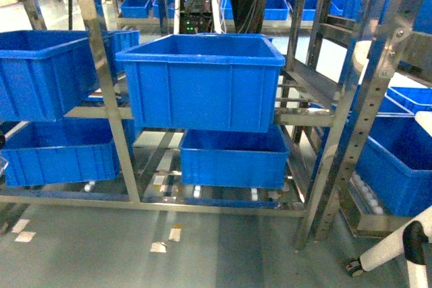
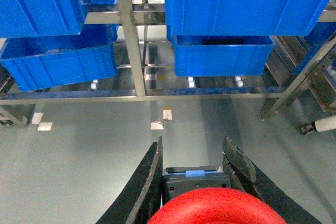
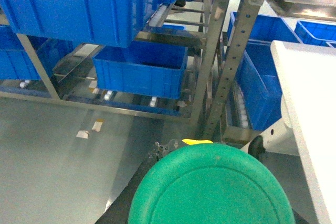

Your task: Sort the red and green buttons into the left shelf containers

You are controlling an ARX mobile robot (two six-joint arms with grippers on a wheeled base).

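Note:
In the left wrist view my left gripper [image 2: 193, 153] is shut on the red button [image 2: 218, 207]. Its grey body sits between the two black fingers [image 2: 149, 182] and its red cap fills the bottom edge. In the right wrist view the green button [image 3: 212, 187] covers most of my right gripper [image 3: 199, 148], which holds it; only the left finger [image 3: 131, 195] shows. Both are held above the grey floor, short of the shelf. The left shelf containers are large blue bins: two on the upper level [image 1: 202, 82] [image 1: 44, 72] and two below [image 1: 61, 153] [image 1: 233, 156]. Neither gripper shows in the head view.
Steel shelf posts [image 1: 101, 79] stand between the bins. A second rack with blue bins [image 1: 398, 166] stands to the right. A white table [image 3: 310, 103] with a wheeled leg [image 1: 395, 247] is at the near right. Tape scraps [image 1: 158, 247] lie on the floor.

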